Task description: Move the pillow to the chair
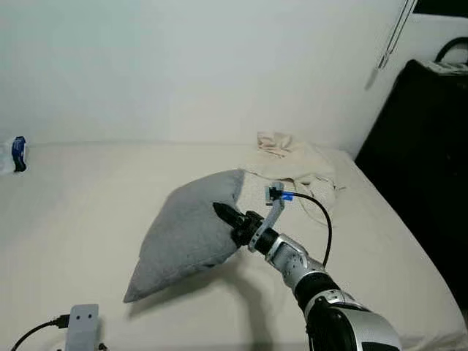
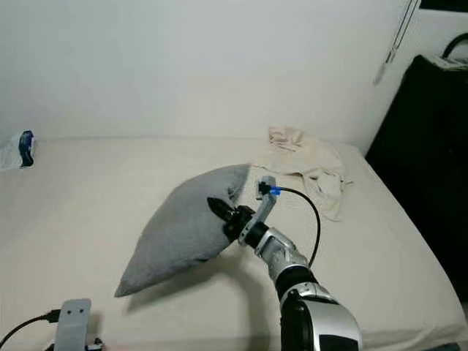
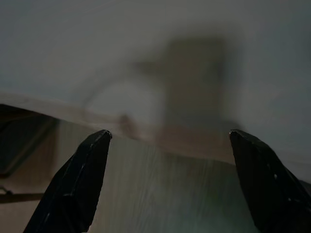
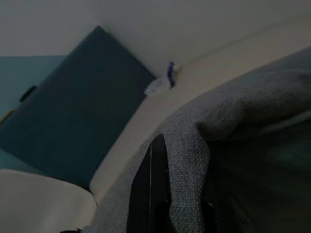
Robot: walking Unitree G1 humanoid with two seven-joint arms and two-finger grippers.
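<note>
Left eye view: The grey pillow (image 1: 191,232) lies on the cream bed (image 1: 88,212), near its middle. One corner is raised off the mattress; the opposite corner rests on the bed toward the robot. The right end effector (image 1: 228,216) is at the pillow's right edge, its black fingers pinched on the fabric. The silver right arm (image 1: 322,292) extends from the lower right, with a black cable looping above the wrist. A crumpled beige cloth (image 1: 296,164) lies on the bed behind the pillow, near the wall. A small blue-and-white packet (image 1: 17,154) sits at the far left edge of the bed. A tall black object (image 1: 424,183) stands to the right of the bed. A grey device with a cable (image 1: 80,325) shows at the lower left.

Right eye view: Same scene. The right end effector (image 2: 221,211) grips the raised side of the pillow (image 2: 183,227).

Left wrist view: The image is dark and blurred. The left end effector (image 3: 167,141) has its two black fingers (image 3: 80,179) spread well apart, with nothing between them. The background cannot be identified.

Right wrist view: One black finger (image 4: 151,189) presses against the grey woven fabric of the pillow (image 4: 233,145), which folds over it. The bed (image 4: 204,80) and a dark teal panel (image 4: 73,116) lie beyond.
</note>
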